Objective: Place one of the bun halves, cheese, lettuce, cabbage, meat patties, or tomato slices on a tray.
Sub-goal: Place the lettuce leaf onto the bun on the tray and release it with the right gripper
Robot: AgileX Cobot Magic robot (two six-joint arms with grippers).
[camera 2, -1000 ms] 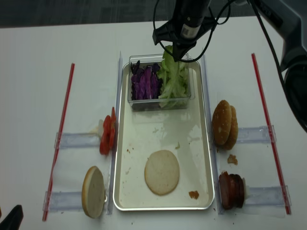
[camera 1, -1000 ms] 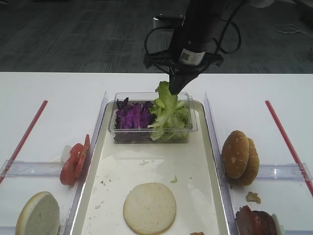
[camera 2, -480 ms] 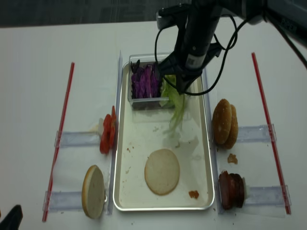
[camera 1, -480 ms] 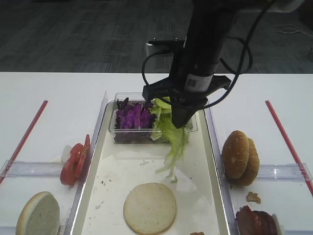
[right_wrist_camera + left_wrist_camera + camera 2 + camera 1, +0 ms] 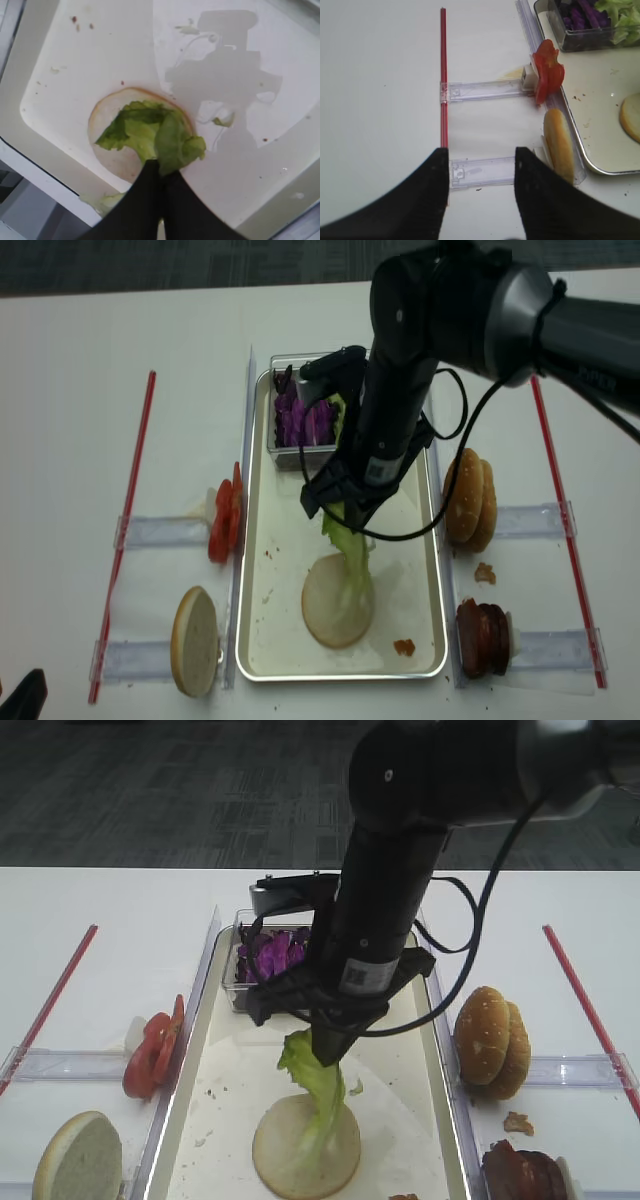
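a: pale, that bun half (image 5: 306, 1146) lying flat near the front edge of the tray (image 5: 190, 1072). is the leaf on it?

b: the lower end of the lettuce (image 5: 316, 1092) drapes onto the bun's cut face. the top end is pinched in the right gripper (image 5: 161, 172), jaws closed together on the leaf, hanging over the middle of the tray.

a: anything else at the tray's front edge?

b: a small brown crumb (image 5: 404, 646) near its front right corner, and specks on the lining.

a: and off the tray, on the bench?

b: front left, another pale bun half (image 5: 78, 1157) stands on edge in a clear holder. front right, the meat patties (image 5: 483, 638) stand stacked on edge, with a crumb of bread (image 5: 517, 1122) just behind them. farther back on the right, two sesame bun halves (image 5: 491, 1040) lean together; on the left, level with them, the tomato slices (image 5: 154, 1047) stand upright just outside the tray's left rim.

a: the far end?

b: a clear tub (image 5: 243, 988) sits at the tray's far edge with the purple cabbage (image 5: 270, 954) in its left part; the arm hides the right part in the front view.

a: left gripper?

b: left gripper (image 5: 480, 172) hovers over the bench's left side near a red strip (image 5: 442, 75), fingers apart, holding nothing.
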